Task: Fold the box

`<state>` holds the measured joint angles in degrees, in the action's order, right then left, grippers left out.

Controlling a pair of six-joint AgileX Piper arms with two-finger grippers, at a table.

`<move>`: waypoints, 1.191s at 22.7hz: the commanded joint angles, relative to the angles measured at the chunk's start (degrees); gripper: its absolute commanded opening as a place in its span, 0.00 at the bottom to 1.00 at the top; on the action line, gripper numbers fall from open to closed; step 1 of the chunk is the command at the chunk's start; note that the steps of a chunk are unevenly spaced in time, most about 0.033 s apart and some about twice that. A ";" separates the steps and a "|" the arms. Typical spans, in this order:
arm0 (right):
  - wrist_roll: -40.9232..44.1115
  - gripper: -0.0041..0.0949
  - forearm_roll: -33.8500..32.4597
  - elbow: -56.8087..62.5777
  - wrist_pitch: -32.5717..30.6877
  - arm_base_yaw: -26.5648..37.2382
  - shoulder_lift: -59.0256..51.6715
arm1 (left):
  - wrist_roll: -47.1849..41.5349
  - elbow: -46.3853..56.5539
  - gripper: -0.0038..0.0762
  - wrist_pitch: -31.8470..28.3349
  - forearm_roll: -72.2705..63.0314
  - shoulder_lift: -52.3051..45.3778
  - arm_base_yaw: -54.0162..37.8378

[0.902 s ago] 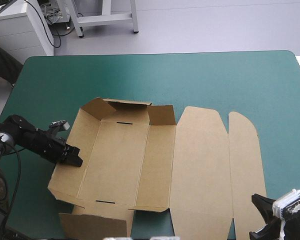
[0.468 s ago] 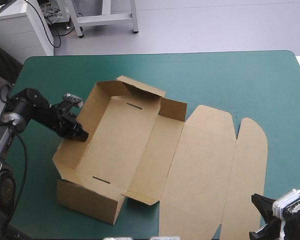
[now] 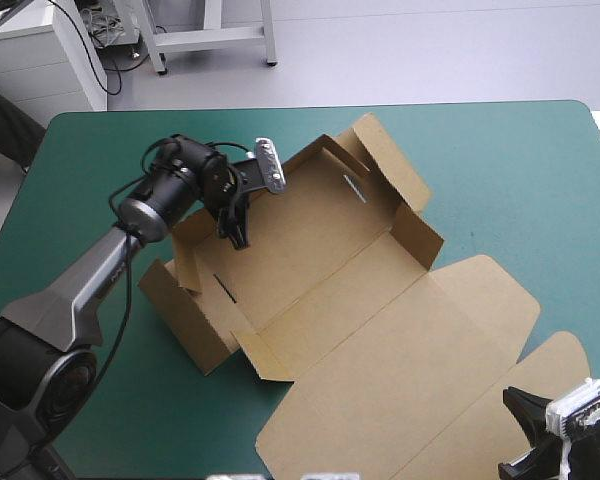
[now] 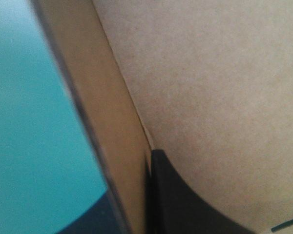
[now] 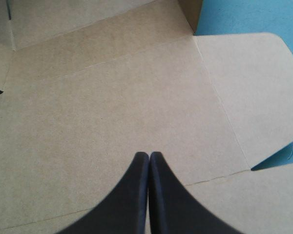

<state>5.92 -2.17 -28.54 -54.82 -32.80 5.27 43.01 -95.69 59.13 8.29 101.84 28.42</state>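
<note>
Jaws, left gripper point(image 4: 139, 195): pinching the box's side wall point(image 4: 112, 122). One black finger is inside the tray and the other outside over the table, with the board between them. Jaws, right gripper point(image 5: 149, 163): pressed together in a point, holding nothing, poised over the lid point(image 5: 112, 112). Cannot tell whether it touches.

Box point(image 3: 320, 260): brown, askew mid-table. Tray end lies toward the far left, and the lid lies flat toward the near right corner. Table point(image 3: 500, 170) is teal-green.

Done, by the look:
- Both end walls point(image 3: 180, 315) are up, the far one with its corner flaps standing.
- Left side wall is raised and in the grip.
- Tray shape is roughed out.

Left, by my reading:
- Nothing seems locked. Two slots point(image 3: 352, 187) in the floor show open, with no tab in either.
- Wall beside the lid sits low, and its near flap point(image 3: 265, 362) is splayed outward.
- Walls want squaring and flaps want turning in.
- End walls want folding over and tucking into the slots.
- Lid is flat, not yet worked.

Estimate: under halfway. Right arm sits at the near right edge, and only the left has hold of board.
</note>
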 commanded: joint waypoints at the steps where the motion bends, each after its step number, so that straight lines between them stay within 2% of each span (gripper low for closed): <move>1: -0.37 0.02 -0.28 -1.37 4.23 0.25 0.72 | 1.08 -2.24 0.04 -7.40 11.95 -2.43 5.61; 5: -0.37 0.02 -0.54 -1.37 4.65 0.25 0.72 | -1.23 -2.24 0.04 -13.32 19.13 -2.34 9.42; 10: -0.37 0.02 -0.64 -1.37 4.68 0.25 0.72 | -1.35 -2.24 0.04 -15.61 25.49 -2.34 10.63; 17: -0.27 0.02 -0.93 -1.37 4.83 0.25 0.72 | -2.17 2.84 0.04 -13.67 28.65 -3.49 15.82; 20: 0.15 0.02 -0.93 -1.37 4.83 0.25 0.72 | -9.65 8.25 0.04 -14.32 41.70 -6.32 19.36; 27: 0.25 0.02 -1.96 -1.37 4.88 0.25 0.72 | -10.25 11.40 0.04 -12.77 37.84 -13.35 19.70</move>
<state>6.14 -2.86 -28.54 -54.24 -32.80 5.27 33.35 -82.77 47.43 44.28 92.21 47.65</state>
